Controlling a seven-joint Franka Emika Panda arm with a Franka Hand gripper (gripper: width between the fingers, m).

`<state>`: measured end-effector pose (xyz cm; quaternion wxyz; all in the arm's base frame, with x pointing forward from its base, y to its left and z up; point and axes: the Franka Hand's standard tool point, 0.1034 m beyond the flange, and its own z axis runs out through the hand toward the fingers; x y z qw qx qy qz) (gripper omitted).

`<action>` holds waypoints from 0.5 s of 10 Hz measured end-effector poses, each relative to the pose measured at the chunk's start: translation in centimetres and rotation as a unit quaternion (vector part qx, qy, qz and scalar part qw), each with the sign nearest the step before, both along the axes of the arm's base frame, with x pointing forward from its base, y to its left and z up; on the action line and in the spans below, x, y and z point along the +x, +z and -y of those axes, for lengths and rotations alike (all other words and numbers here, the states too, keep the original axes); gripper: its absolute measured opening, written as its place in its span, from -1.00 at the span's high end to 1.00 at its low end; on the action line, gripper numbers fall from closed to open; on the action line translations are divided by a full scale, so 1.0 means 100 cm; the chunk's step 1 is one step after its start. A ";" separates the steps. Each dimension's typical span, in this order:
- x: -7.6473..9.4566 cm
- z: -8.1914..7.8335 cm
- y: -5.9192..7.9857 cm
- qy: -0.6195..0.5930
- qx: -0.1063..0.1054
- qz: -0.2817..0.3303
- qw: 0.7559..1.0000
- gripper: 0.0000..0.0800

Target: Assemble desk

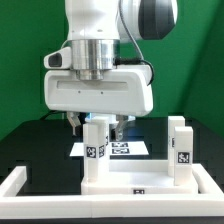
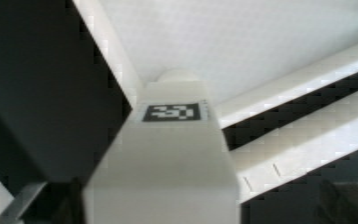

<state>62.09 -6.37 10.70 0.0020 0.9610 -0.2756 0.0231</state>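
Seen from the exterior view: a black worktop (image 1: 40, 150) bordered by a raised white frame (image 1: 30, 190) along its near edge and sides, green backdrop behind. Above the middle of the worktop, a white robot arm (image 1: 100, 30) reaching straight down, its broad white end effector (image 1: 100, 128) with dark fingers spread wide on either side of an upright white block leg (image 1: 95, 150). The fingers are not closed on the leg. Leg standing upright near the worktop's front edge, a black-and-white square marker on its near face, its foot on a low white plate inside the frame. A second upright white leg (image 1: 181, 150), also marked, toward the front corner on the exterior view's right, well apart from the first and close to the frame's side rail. Behind the end effector, toward the middle of the worktop, a flat white piece with printed markers (image 1: 125, 148), mostly hidden; whether the desk slab or a flat board cannot be told. From the wrist view: the leg (image 2: 167, 160) filling the centre, tall and white, one square marker on its face, dark finger tips (image 2: 19, 205) just visible at either side, gaps showing between them and the leg, white frame rails crossing behind over black worktop.
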 end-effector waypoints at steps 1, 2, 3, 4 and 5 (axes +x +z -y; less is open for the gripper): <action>0.001 0.001 0.001 -0.006 0.001 0.001 1.000 -0.62; 0.001 0.001 0.001 -0.006 0.000 0.001 1.000 -0.37; 0.001 0.001 0.001 -0.031 0.002 0.001 1.000 -0.37; 0.001 0.001 0.001 -0.064 0.004 0.002 0.998 0.10; 0.001 0.001 0.001 -0.087 0.005 0.002 0.996 0.28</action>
